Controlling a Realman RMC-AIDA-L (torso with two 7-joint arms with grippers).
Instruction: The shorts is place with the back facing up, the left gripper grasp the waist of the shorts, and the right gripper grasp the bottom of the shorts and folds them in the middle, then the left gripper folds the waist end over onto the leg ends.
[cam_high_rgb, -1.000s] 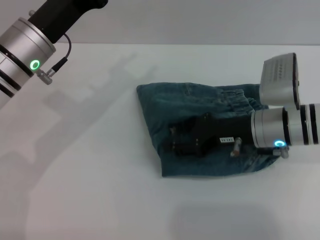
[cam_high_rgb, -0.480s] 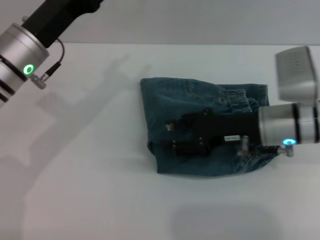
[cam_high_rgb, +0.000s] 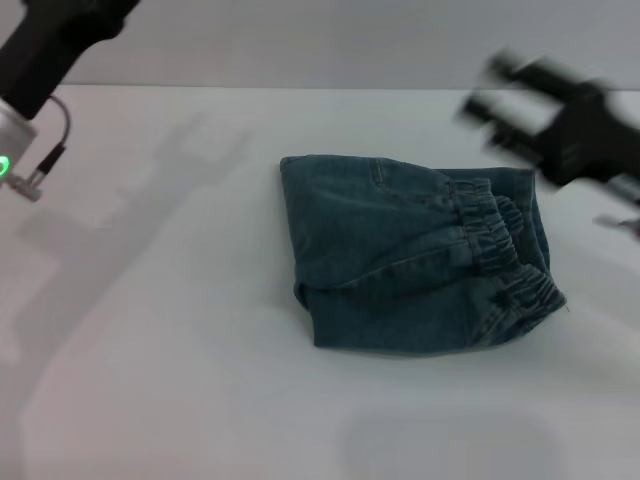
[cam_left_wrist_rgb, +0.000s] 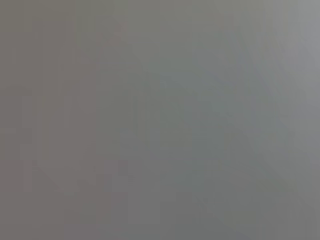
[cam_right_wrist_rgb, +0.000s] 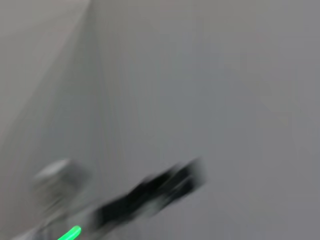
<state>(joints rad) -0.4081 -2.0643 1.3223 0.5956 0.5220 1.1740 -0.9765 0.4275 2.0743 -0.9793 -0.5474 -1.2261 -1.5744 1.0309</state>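
The shorts (cam_high_rgb: 405, 260) are laid folded on the table (cam_high_rgb: 200, 400), a little right of the middle in the head view. The waist (cam_high_rgb: 505, 250) is placed at the right end of the bundle, on top of the layers below. The fold edge is found at the left end. The right gripper (cam_high_rgb: 500, 105) is held above the table, behind and to the right of the shorts, apart from them. The left arm (cam_high_rgb: 40, 60) is seen at the far left, well apart from the shorts.

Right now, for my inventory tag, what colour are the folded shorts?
Faded blue denim shorts; the head view shows it best.
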